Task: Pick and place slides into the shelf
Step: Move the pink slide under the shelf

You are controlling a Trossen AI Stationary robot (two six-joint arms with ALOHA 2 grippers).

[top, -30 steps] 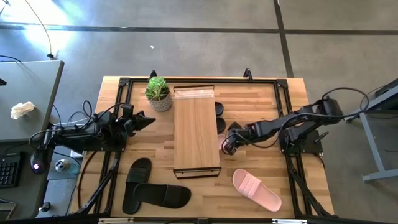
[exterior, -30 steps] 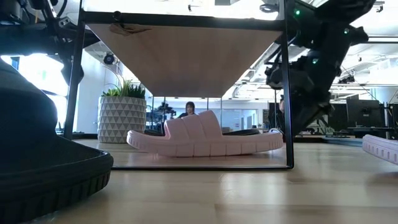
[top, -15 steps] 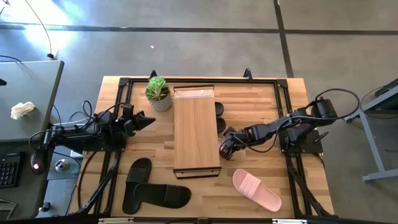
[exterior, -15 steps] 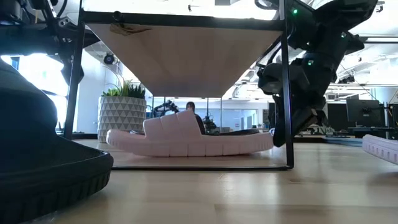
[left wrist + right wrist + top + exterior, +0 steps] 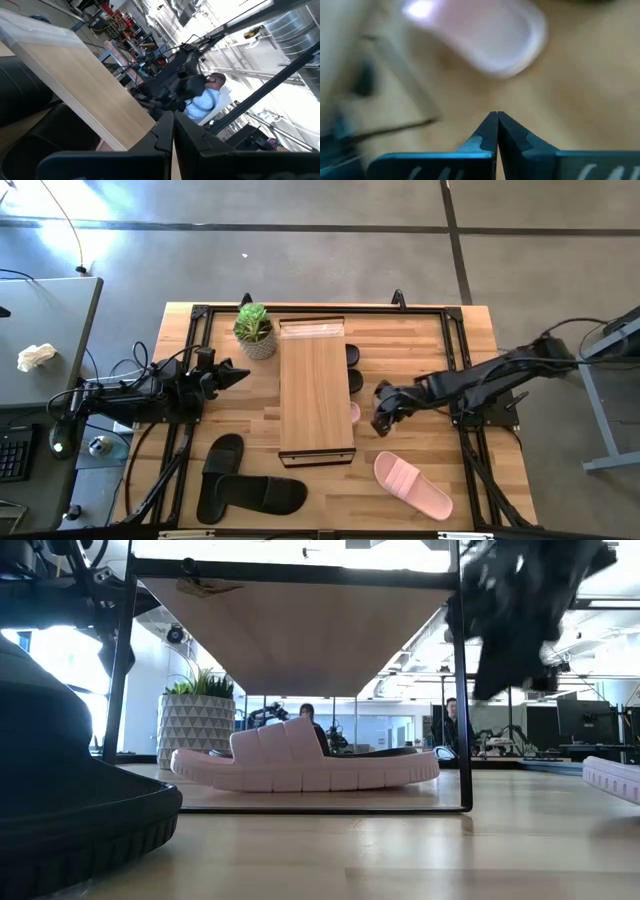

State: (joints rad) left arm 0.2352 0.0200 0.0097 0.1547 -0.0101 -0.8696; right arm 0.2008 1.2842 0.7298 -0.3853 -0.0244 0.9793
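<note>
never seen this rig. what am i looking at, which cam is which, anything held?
Two dark robot arms work at a wooden table. The high view looks straight down; the low view sits at tabletop height; each wrist view looks past that arm's own fingers.

On the table: a light-wood shelf, a potted plant, two black slides near the front-left, and a pink slide front-right. Another pink slide lies on the shelf's lower tier, seen best from the low camera. Dark slides poke out at the shelf's right side.

The right gripper is just right of the shelf, shut and empty. The left gripper waits left of the shelf, shut, holding nothing.
</note>
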